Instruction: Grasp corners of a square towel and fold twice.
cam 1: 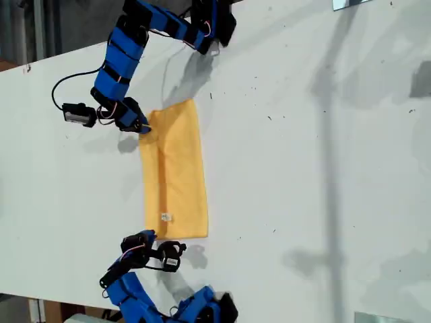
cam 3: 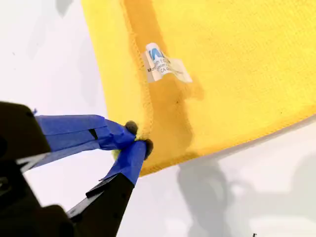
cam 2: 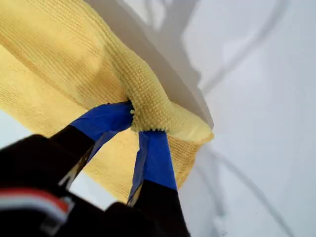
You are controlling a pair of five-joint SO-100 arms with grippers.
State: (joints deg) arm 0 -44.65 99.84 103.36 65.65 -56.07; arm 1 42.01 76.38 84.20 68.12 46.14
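The yellow towel (cam 1: 178, 171) lies on the white table as a narrow rectangle, doubled over, with a raised layer along its edge on the exterior view's left. Its white tag (cam 1: 166, 217) sits near the lower end. My first gripper (cam 1: 143, 128) is shut on a bunched corner (cam 2: 148, 106) of the towel (cam 2: 74, 64) at the upper end in the exterior view. My second gripper (cam 1: 149, 235) pinches the hemmed corner (cam 3: 140, 129) of the towel (cam 3: 237, 59) at the lower end, close to the tag (cam 3: 165, 66). Both pairs of blue-taped fingertips (cam 2: 153, 148) (cam 3: 131, 155) are closed on cloth.
The blue arms reach in from the upper and lower left of the exterior view, with their bases (cam 1: 209, 27) (cam 1: 209, 306) near the table's edges. A black camera module (cam 1: 79, 114) hangs off the upper arm. The bare white table (cam 1: 316, 168) spreads to the exterior view's right.
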